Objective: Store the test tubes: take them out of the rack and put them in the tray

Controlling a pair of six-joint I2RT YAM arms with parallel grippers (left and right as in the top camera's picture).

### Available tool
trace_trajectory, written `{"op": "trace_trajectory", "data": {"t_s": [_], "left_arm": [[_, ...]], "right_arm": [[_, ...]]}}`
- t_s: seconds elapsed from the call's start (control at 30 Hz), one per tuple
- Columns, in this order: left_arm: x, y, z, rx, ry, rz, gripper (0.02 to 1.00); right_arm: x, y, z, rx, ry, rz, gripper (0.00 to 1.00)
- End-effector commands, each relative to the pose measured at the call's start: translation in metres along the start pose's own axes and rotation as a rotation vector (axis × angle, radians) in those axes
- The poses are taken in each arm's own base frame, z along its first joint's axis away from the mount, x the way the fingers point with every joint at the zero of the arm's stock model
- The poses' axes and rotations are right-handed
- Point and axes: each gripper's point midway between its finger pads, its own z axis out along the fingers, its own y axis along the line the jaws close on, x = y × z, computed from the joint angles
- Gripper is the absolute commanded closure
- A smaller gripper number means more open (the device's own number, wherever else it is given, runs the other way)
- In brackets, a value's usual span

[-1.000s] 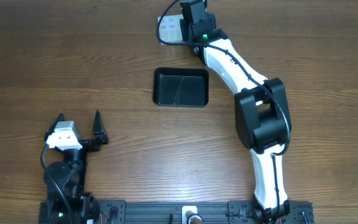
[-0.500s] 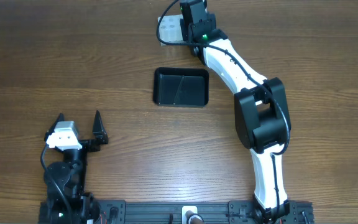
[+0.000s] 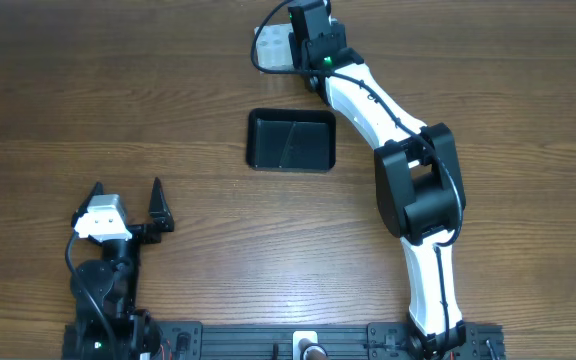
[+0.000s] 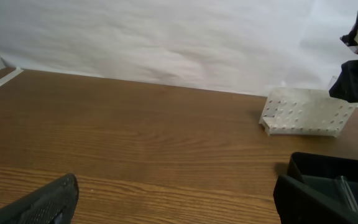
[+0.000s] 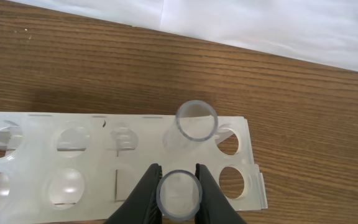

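Observation:
The white test-tube rack (image 3: 272, 46) stands at the far side of the table, also seen as a pale perforated block (image 4: 306, 112). My right gripper (image 3: 306, 22) is down over it. Its fingers (image 5: 148, 194) press both sides of a clear test tube (image 5: 179, 191) that stands in a front hole of the rack (image 5: 73, 155). A second tube (image 5: 196, 121) stands upright in the hole just behind. The black tray (image 3: 291, 140) lies mid-table with a clear tube (image 3: 290, 135) in it. My left gripper (image 3: 127, 187) rests open near its base, holding nothing.
Bare wooden tabletop surrounds the tray and rack. A white backdrop runs along the far edge (image 4: 166, 50). The tray's near corner (image 4: 328, 171) and the right arm's black wrist (image 4: 356, 78) show beyond my left fingers.
The right arm has shifted very slightly at the rack. The left arm has not moved.

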Motion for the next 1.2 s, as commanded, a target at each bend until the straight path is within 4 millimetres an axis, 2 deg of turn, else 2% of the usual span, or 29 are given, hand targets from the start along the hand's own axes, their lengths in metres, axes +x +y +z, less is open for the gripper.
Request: {"op": "trace_trajectory", "data": {"t_s": [0.03, 0.3, 0.53, 1.2], "left_arm": [[0.001, -0.001, 0.0, 0.009, 0.002, 0.015, 0.023], [0.001, -0.001, 0.0, 0.009, 0.002, 0.015, 0.02], [0.001, -0.001, 0.0, 0.009, 0.002, 0.015, 0.023], [0.001, -0.001, 0.0, 0.009, 0.002, 0.015, 0.023]], "right_arm": [[-0.004, 0.004, 0.002, 0.007, -0.012, 0.003, 0.886], [-0.008, 0.01, 0.0, -0.001, -0.023, 0.0, 0.895], [-0.025, 0.011, -0.011, -0.002, -0.058, 0.009, 0.899], [-0.079, -0.004, -0.065, 0.0, -0.172, 0.05, 0.925]]}}
